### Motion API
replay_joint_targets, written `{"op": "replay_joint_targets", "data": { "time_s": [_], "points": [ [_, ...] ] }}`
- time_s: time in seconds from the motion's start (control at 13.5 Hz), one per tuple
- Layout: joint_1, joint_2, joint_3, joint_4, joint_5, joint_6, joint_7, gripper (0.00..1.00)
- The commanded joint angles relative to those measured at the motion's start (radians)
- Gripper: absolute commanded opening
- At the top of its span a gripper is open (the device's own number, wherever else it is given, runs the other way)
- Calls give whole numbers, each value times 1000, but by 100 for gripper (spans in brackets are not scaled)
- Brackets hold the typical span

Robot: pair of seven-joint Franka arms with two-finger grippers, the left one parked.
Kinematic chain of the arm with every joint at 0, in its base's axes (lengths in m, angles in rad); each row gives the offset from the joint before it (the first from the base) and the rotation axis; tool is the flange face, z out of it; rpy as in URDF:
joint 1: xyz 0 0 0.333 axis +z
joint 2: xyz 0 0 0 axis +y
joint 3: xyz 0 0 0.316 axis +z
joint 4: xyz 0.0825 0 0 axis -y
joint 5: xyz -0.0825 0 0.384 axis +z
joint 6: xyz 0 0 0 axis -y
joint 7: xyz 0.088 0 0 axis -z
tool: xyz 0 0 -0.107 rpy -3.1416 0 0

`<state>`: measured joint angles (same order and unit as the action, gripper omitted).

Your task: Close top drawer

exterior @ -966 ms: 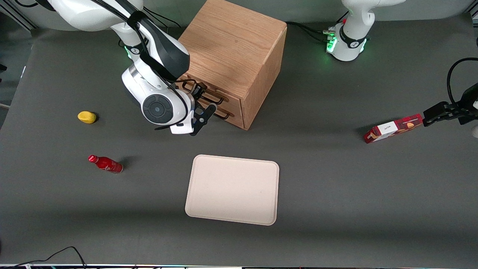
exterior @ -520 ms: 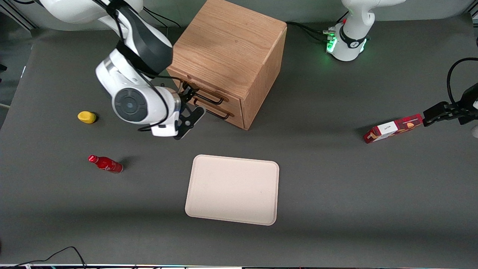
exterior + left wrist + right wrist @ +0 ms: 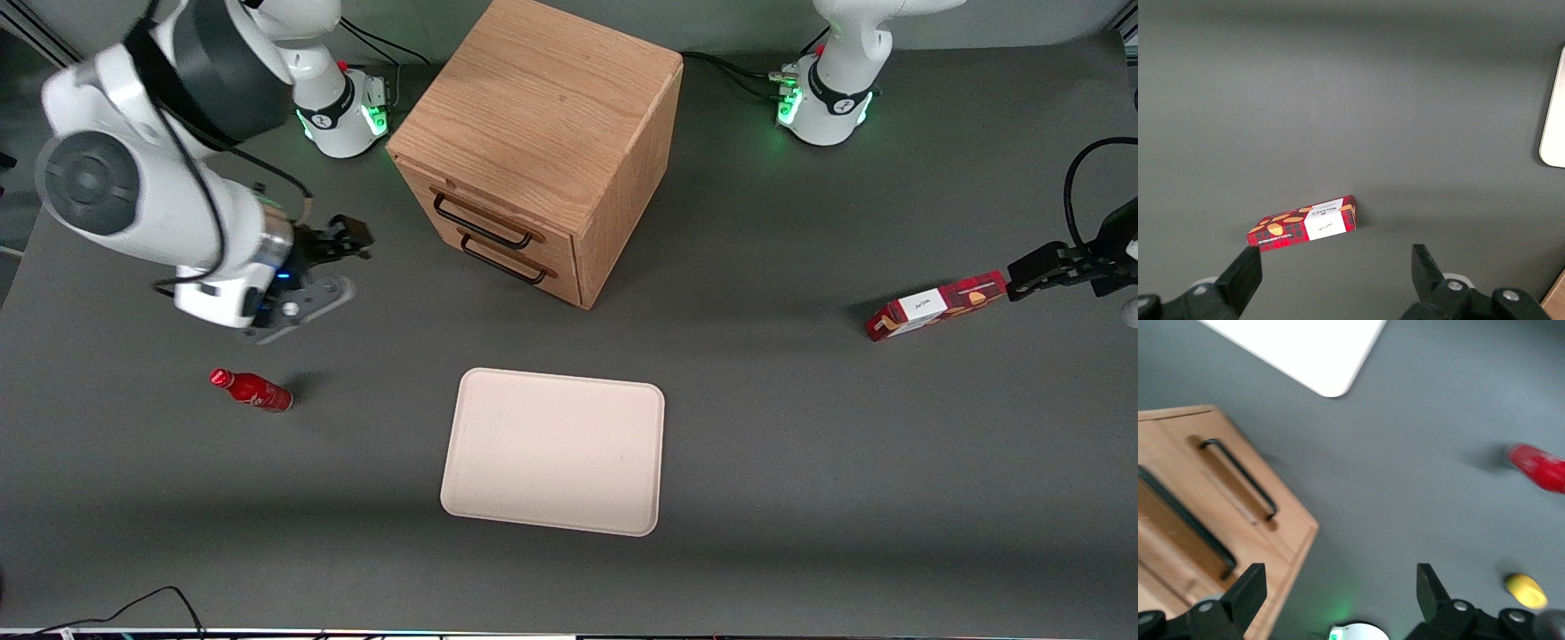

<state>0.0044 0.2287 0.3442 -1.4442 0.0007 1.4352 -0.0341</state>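
Top drawer (image 3: 484, 218) sits upper centre of the front view, face flush with the cabinet (image 3: 542, 116), so it looks shut. Stiff oak box on slides; I'd judge it light. Push flat on the front, beside the wire handle (image 3: 480, 220), no grip needed. Gripper (image 3: 342, 258) is at left of frame, well clear of the cabinet, fingers spread, holding nothing. Matte grey table (image 3: 800, 444), plenty of room; tray (image 3: 556, 449) nearer the camera.

A dark grey table (image 3: 800, 462) carries a wooden cabinet (image 3: 542, 116), a beige tray (image 3: 553, 451) nearer the front camera, a red bottle (image 3: 252, 389) lying on its side, and a red box (image 3: 935, 306) toward the parked arm's end. The gripper (image 3: 342, 253) hangs above the table beside the cabinet.
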Motion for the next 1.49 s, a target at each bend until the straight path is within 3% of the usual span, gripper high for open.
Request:
{"op": "replay_joint_targets", "data": {
  "time_s": [0.0, 0.59, 1.41],
  "points": [
    [9, -155, -105, -187, -27, 114, 74, 100],
    [26, -367, -434, -387, -13, 332, 117, 100],
    [40, -430, -461, -429, -22, 286, 117, 100]
  ]
}}
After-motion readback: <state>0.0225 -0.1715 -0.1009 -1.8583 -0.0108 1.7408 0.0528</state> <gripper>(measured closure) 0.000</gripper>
